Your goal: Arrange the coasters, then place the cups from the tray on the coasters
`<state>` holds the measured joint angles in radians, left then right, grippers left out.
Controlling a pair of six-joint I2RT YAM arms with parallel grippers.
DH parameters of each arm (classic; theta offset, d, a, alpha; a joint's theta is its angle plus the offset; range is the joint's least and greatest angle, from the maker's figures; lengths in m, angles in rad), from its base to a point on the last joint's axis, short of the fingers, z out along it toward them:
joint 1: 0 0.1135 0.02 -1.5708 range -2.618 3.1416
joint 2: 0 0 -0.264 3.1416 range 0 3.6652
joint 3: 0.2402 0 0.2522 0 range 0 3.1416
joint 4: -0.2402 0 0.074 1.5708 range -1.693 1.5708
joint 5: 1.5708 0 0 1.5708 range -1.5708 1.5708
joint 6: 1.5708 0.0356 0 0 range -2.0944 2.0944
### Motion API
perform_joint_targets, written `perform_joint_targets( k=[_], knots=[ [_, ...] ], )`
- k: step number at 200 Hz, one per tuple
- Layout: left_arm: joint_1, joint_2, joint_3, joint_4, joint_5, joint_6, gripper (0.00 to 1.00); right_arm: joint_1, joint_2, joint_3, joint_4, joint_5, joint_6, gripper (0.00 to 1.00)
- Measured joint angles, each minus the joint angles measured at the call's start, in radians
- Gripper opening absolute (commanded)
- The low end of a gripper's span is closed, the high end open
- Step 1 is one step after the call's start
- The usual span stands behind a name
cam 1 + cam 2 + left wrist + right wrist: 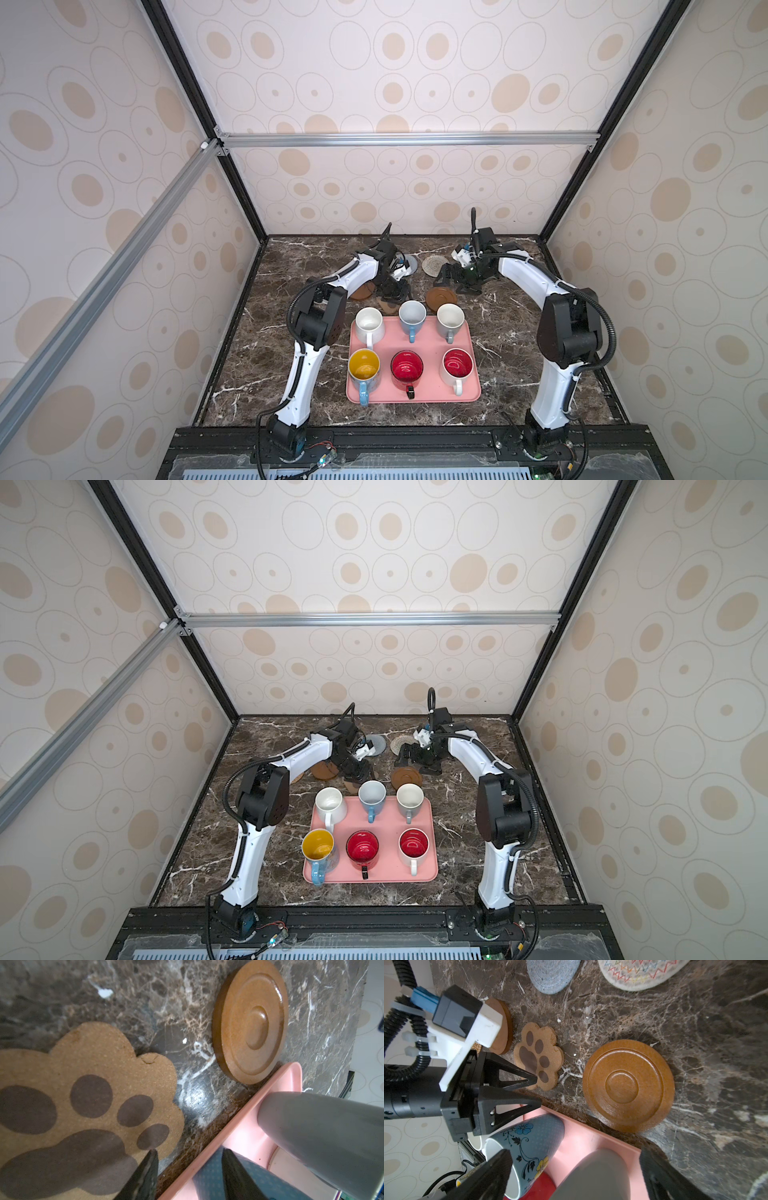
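Paw-shaped coaster just under left claw, arm bent forward, wrist pitched down

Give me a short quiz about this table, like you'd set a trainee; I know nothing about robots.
1. How many cups stand on the pink tray?
2. True or false: a cup already stands on a coaster.
3. Which coaster is nearest the left gripper? A: paw-shaped coaster; B: blue-grey woven; C: cream woven.
Key: 1. Six. 2. False; all cups are on the tray. 3. A.
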<state>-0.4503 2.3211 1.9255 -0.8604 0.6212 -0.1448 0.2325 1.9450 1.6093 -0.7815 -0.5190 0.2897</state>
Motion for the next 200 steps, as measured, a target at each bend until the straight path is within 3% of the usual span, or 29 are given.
perform_joint_targets(
  k=[109, 200],
  knots=[
    [0.013, 0.001, -0.018, -0.018, -0.040, -0.003, 0.27, 0.000, 0.000, -0.003, 0.001, 0.000, 0.000, 1.00],
    [0.012, 0.006, -0.026, -0.025, -0.102, 0.018, 0.23, 0.000, 0.000, -0.003, 0.001, 0.001, 0.001, 1.00]
  ],
)
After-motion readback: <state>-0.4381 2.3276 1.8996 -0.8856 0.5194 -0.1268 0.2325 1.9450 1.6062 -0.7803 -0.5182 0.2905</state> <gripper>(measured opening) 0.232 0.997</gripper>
